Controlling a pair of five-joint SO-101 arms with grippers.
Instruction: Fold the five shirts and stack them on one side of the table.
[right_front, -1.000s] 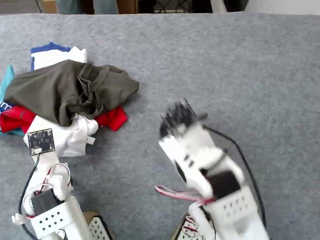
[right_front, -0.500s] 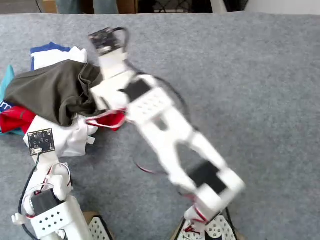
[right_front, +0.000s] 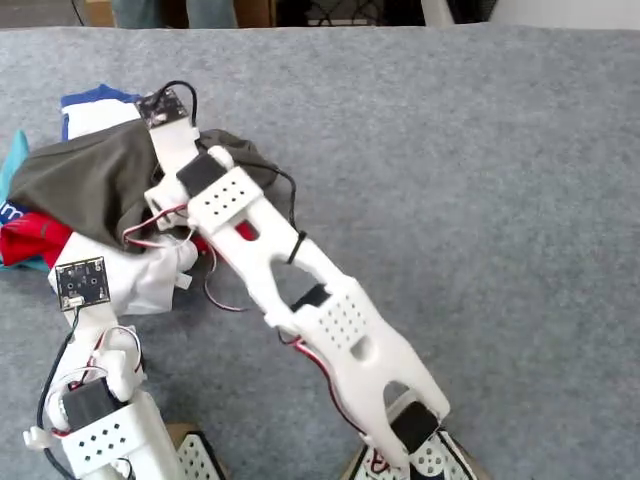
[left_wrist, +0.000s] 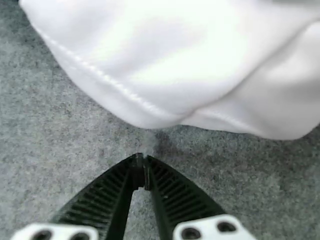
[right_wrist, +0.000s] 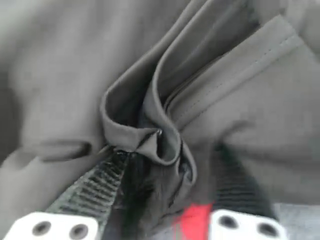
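R gripper (right_wrist: 167, 156) astride olive shirt (right_wrist: 240, 90) fold

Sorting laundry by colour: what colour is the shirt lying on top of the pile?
Dark olive-grey. The top shirt shows best in the high view.

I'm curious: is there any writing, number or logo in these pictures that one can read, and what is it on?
Only a letter "m" can be read.
Blue cloth at the pile's edge: white print, cut off, only an "m" legible.
Black board on one arm: pale dots, no legible letters.
Second black board on the other arm: blurred, nothing legible.
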